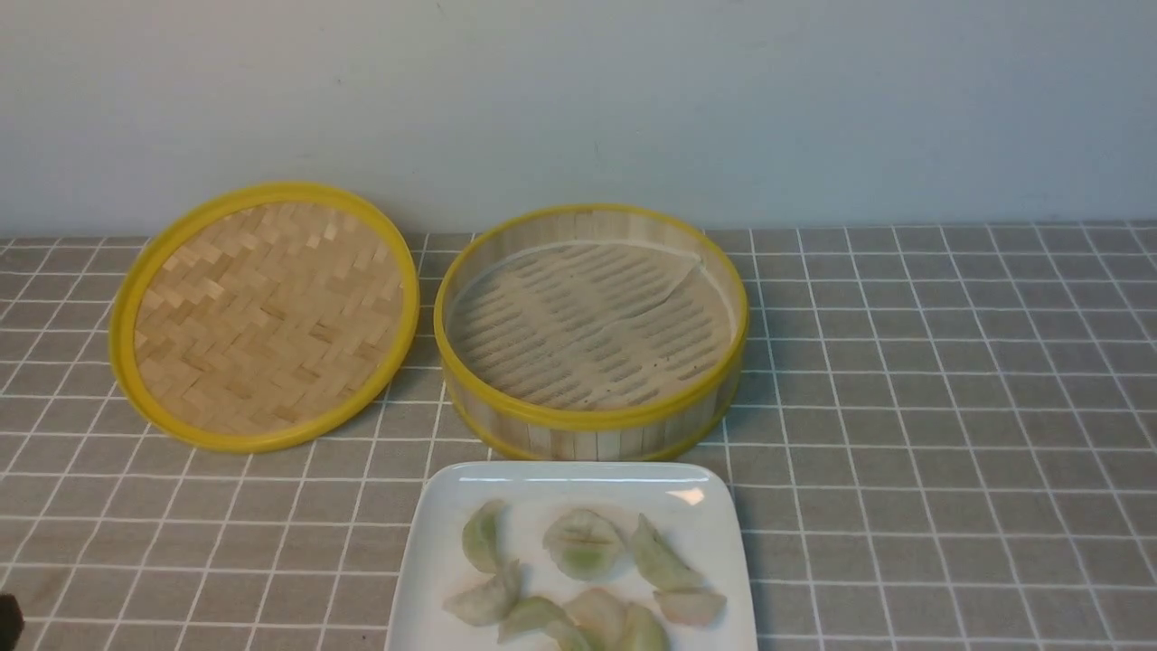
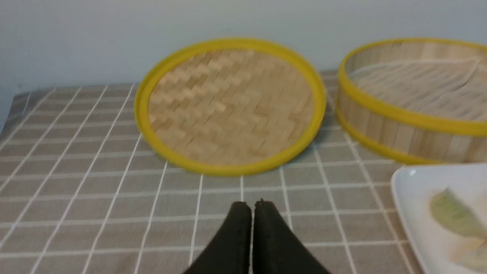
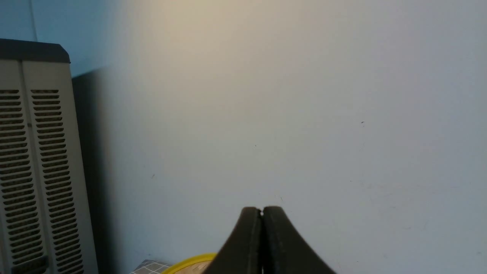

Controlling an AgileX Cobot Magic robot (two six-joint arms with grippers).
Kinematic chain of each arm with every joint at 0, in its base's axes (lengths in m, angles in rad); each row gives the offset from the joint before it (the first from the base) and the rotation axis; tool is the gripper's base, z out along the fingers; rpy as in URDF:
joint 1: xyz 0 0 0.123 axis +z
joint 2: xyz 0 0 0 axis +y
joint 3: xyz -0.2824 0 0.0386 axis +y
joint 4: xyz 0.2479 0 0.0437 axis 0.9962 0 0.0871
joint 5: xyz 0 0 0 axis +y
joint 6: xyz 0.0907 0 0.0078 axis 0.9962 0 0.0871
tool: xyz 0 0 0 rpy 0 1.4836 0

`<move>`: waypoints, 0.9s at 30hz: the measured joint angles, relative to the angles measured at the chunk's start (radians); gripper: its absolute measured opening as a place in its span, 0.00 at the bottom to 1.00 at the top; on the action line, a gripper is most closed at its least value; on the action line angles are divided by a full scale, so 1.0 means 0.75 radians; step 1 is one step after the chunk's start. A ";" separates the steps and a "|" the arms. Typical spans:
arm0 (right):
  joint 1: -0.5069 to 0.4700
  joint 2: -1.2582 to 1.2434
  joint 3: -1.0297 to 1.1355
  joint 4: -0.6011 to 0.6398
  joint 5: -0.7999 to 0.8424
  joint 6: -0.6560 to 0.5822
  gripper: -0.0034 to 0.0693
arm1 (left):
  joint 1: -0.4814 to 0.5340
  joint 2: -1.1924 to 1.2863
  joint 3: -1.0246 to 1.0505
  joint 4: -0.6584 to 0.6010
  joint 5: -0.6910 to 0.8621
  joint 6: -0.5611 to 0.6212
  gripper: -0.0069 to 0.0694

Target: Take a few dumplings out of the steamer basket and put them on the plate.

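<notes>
Several pale green-white dumplings (image 1: 583, 542) lie on the white plate (image 1: 434, 561) at the front centre. The steamer basket (image 1: 592, 425) stands behind the plate with only its paper liner (image 1: 587, 316) inside; no dumpling shows in it. My left gripper (image 2: 253, 203) is shut and empty, low over the cloth, left of the plate (image 2: 414, 205), with a dumpling (image 2: 452, 215) at the edge of its view and the basket (image 2: 403, 129) beyond. My right gripper (image 3: 261, 209) is shut and empty, raised and facing the wall. Only a dark corner of the left arm (image 1: 7, 619) shows in the front view.
The flat woven bamboo lid (image 1: 262, 312) lies left of the basket, touching it or nearly; it also shows in the left wrist view (image 2: 232, 106). A grey checked cloth (image 1: 949, 407) covers the table. A beige slatted appliance (image 3: 34, 171) stands by the wall.
</notes>
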 joint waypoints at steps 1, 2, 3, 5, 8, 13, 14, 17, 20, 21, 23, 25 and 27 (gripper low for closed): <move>0.000 0.000 0.000 0.000 0.000 0.000 0.03 | 0.027 0.000 0.066 0.000 -0.027 0.000 0.08; 0.000 0.000 0.000 0.000 0.000 0.000 0.03 | 0.030 0.000 0.075 0.000 -0.036 0.000 0.08; 0.000 0.000 0.000 0.000 0.000 0.000 0.03 | 0.040 0.000 0.105 0.000 -0.051 0.000 0.08; 0.000 0.000 0.000 0.000 0.000 0.000 0.03 | 0.045 0.000 0.136 0.000 -0.063 0.000 0.08; 0.000 0.000 0.000 0.000 0.000 0.000 0.03 | 0.042 0.000 0.145 -0.001 -0.067 0.000 0.08; 0.000 0.000 0.000 0.000 0.000 0.000 0.03 | -0.034 0.000 0.145 -0.001 -0.062 0.026 0.08; 0.000 0.000 0.000 0.000 0.000 0.000 0.03 | -0.044 0.000 0.145 -0.001 -0.060 0.031 0.08; 0.000 0.000 0.000 0.000 0.000 0.000 0.03 | -0.044 0.000 0.145 -0.001 -0.061 0.034 0.08; 0.000 0.000 0.000 0.000 0.000 0.000 0.03 | -0.041 0.000 0.145 -0.001 -0.061 0.034 0.08; 0.000 0.000 0.000 0.000 0.000 0.000 0.03 | -0.041 0.000 0.145 -0.001 -0.061 0.034 0.08; 0.000 0.000 0.000 -0.002 0.000 0.000 0.03 | -0.041 0.000 0.145 -0.001 -0.061 0.034 0.08; 0.000 0.000 0.000 -0.002 0.000 0.000 0.03 | -0.041 0.000 0.145 -0.002 -0.061 0.034 0.08; 0.000 0.000 0.000 -0.002 0.000 0.000 0.03 | -0.041 0.000 0.145 -0.002 -0.061 0.034 0.08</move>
